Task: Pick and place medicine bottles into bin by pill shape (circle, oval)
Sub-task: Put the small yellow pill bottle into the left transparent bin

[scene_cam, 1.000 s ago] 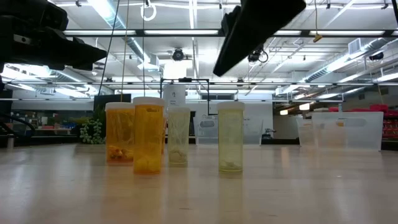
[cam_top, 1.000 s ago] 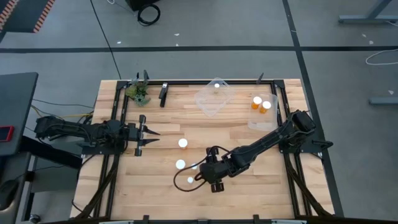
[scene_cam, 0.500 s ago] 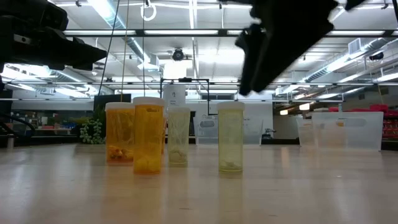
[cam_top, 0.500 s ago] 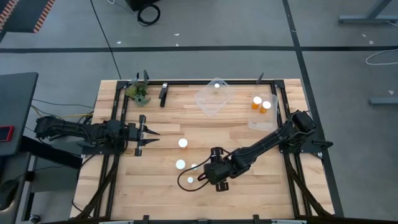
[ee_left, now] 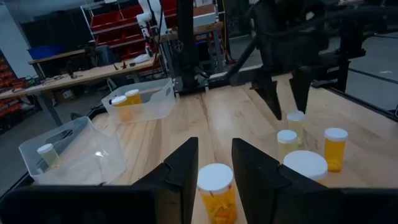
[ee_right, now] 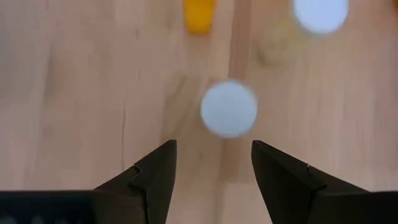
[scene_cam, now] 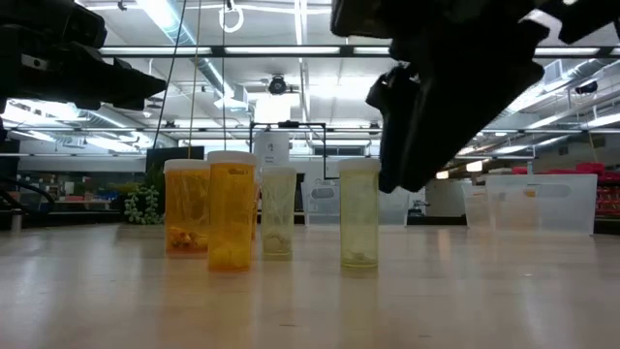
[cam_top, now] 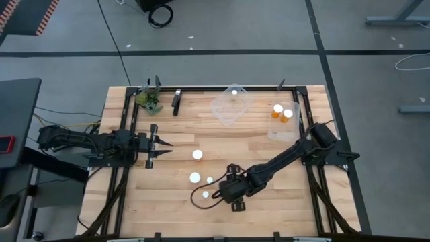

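Note:
Several small white-capped medicine bottles (cam_top: 197,154) stand upright on their bases on the wooden table, some amber (scene_cam: 231,213), some pale and clear (scene_cam: 359,215). My right gripper (cam_top: 218,193) is open and hovers over this group. In its wrist view, one white cap (ee_right: 228,109) lies beyond the gap between its fingers (ee_right: 214,168). It also shows in the left wrist view (ee_left: 285,102) above a clear bottle (ee_left: 295,121). My left gripper (cam_top: 164,148) is open and empty at the table's left. An amber bottle (ee_left: 214,186) stands farther off, in line with its fingers.
A clear bin (cam_top: 232,104) at the far middle holds one bottle (cam_top: 234,93). A second clear bin (cam_top: 285,119) at the far right holds two amber bottles (cam_top: 277,109). A small green plant (cam_top: 149,101) stands at the far left. A dark frame borders the table.
My right gripper has moved toward the table's near edge and gone lower over the group of bottles, still open. The bottles and my left arm have kept still.

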Robot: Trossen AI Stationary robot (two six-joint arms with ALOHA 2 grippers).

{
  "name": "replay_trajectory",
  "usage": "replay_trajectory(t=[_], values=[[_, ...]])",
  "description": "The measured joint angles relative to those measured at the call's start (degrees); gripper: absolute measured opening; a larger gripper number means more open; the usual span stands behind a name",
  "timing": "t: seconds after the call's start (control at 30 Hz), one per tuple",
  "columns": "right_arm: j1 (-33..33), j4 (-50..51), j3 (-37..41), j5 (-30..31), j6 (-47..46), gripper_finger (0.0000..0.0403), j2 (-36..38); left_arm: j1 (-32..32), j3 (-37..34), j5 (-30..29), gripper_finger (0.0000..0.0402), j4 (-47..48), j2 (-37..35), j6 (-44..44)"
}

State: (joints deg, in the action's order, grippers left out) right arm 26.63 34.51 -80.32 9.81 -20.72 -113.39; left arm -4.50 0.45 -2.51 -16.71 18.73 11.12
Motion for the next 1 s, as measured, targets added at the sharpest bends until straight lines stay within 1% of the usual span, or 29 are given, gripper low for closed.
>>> replay_trajectory(t=[0.1,0.2,0.33,0.5,0.67,1.0], values=[[-0.1,7.9,-5.0,-0.5,0.6,0.0215,-3.7,0.0,0.0,0.0,0.0107,0.0,-0.1,0.0],[-0.4,13.2,-9.2,-0.5,0.8,0.0215,-6.8,0.0,0.0,0.0,0.0107,-0.1,0.3,0.0],[-0.6,15.4,-13.3,-0.3,1.6,0.0215,-8.6,0.0,0.0,0.0,0.0107,-0.1,0.5,0.0],[-0.6,15.1,-14.8,1.7,2.9,0.0215,-8.4,0.0,0.0,0.0,0.0107,-0.1,0.5,0.0],[-0.6,14.9,-14.8,1.7,3.0,0.0215,-8.4,0.0,0.0,0.0,0.0107,-0.2,0.5,0.0],[-0.9,10.6,-14.8,2.6,6.0,0.0215,-8.4,0.0,0.0,0.0,0.0107,-0.2,0.5,0.0]])
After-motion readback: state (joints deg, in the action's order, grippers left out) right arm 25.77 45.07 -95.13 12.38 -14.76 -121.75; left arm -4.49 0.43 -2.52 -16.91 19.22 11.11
